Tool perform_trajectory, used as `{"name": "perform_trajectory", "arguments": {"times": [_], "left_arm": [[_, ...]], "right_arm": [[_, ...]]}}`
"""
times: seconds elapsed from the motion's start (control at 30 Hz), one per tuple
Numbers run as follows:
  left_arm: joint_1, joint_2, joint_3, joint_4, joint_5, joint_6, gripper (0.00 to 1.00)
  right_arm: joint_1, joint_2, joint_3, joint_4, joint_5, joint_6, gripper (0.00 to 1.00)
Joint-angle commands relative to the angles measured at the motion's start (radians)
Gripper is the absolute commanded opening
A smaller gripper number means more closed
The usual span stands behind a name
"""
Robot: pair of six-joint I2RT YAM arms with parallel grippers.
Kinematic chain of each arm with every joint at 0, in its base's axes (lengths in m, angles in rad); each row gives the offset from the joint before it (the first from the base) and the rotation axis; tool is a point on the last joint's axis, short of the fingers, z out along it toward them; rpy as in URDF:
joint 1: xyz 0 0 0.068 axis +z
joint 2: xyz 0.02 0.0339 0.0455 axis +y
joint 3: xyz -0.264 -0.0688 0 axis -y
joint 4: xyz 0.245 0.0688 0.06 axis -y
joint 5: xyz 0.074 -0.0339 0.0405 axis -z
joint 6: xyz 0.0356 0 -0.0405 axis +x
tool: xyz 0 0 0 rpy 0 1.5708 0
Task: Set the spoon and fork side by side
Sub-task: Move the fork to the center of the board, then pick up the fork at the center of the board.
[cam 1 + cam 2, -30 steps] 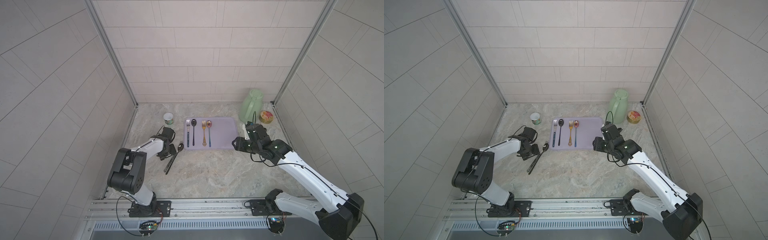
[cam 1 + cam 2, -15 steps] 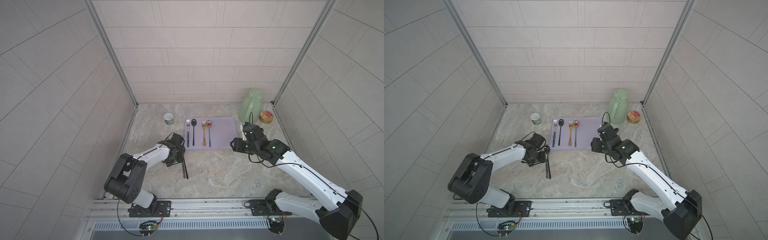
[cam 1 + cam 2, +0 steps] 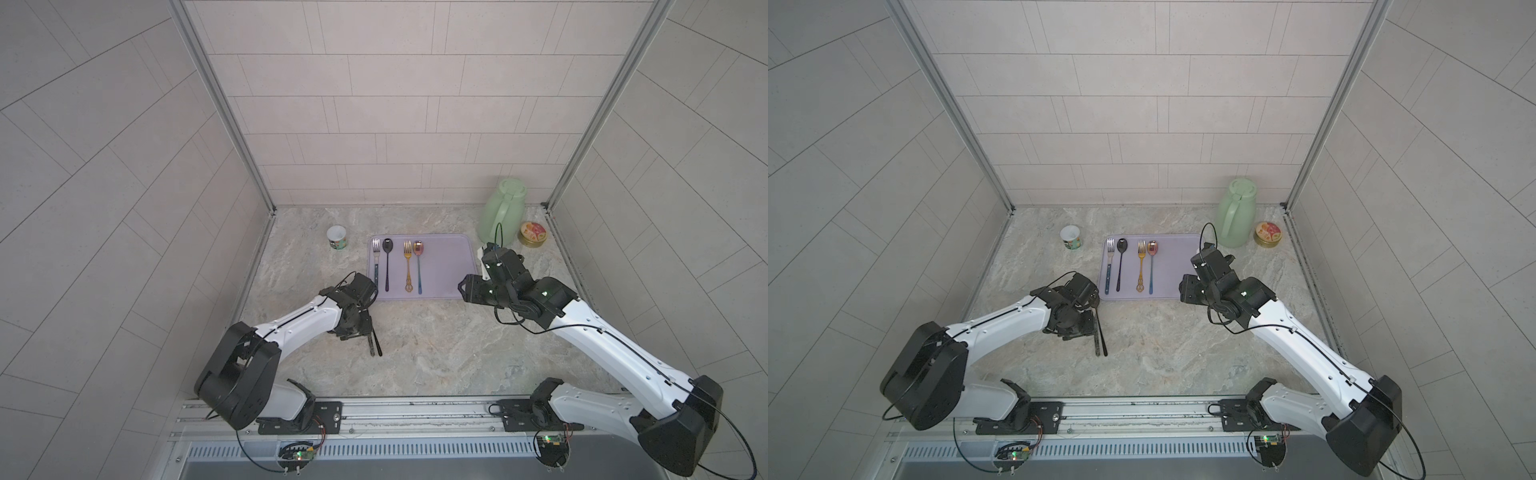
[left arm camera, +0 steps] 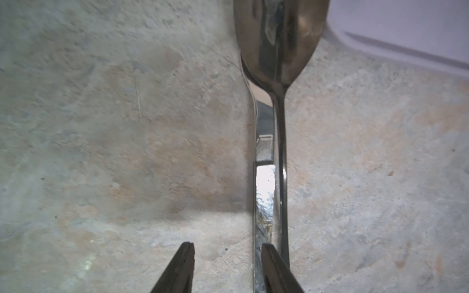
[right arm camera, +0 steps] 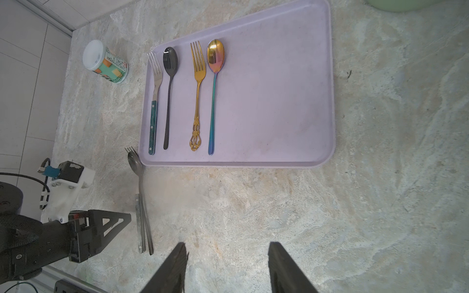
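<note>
A silver spoon (image 5: 136, 164) lies on top of a silver fork (image 5: 139, 223) on the marble table, just off the purple tray's (image 5: 279, 101) near left corner. Only the fork's tines (image 5: 129, 149) and flat handle (image 4: 265, 190) show past the spoon (image 4: 280, 40). Their handle ends (image 3: 375, 347) stick out from under my left gripper (image 3: 360, 330). My left gripper (image 4: 228, 253) is open over bare table, and one fingertip (image 4: 272, 263) is above the fork handle. Open as well, my right gripper (image 5: 227, 253) hovers over bare table at the tray's near right corner (image 3: 465, 286).
On the tray (image 3: 449, 266) lie two pairs: a blue-handled fork (image 5: 154, 101) with a black spoon (image 5: 169, 96), and a gold fork (image 5: 198, 96) with a rainbow spoon (image 5: 214, 96). A small cup (image 3: 336, 237), a green jug (image 3: 500, 216) and a round tin (image 3: 532, 234) stand at the back.
My left gripper swept right and toward the front, turning the slanted spoon and fork until they lie in line with the tray's cutlery. Its jaws narrowed. The right arm shifted slightly left.
</note>
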Motion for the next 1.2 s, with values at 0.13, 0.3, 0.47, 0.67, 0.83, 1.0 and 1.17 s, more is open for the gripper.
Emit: {"name": "perform_trajectory", "arguments": {"times": [0.13, 0.3, 0.47, 0.67, 0.83, 1.0, 1.17], "left_arm": [[-0.051, 0.066, 0.018, 0.015, 0.006, -0.013, 0.43], [-0.065, 0.119, 0.024, 0.044, 0.015, -0.015, 0.41], [-0.070, 0.136, 0.017, 0.052, 0.007, -0.020, 0.41], [-0.068, 0.137, 0.009, 0.030, -0.030, -0.035, 0.33], [-0.065, 0.097, -0.010, 0.001, -0.070, -0.054, 0.21], [-0.028, 0.064, -0.040, -0.020, -0.095, -0.071, 0.10], [0.005, 0.025, -0.044, -0.046, -0.092, -0.063, 0.06]], "right_arm": [[0.008, 0.007, 0.028, -0.010, 0.020, 0.003, 0.55], [0.008, 0.005, 0.028, -0.014, 0.026, -0.001, 0.55], [0.007, 0.003, 0.029, -0.019, 0.030, -0.004, 0.55], [0.008, 0.003, 0.025, -0.020, 0.028, -0.004, 0.55], [0.008, -0.008, 0.020, -0.025, 0.032, -0.005, 0.56], [0.008, -0.018, 0.012, -0.022, 0.033, -0.003, 0.56], [0.008, -0.026, 0.010, -0.031, 0.033, -0.003, 0.56]]}}
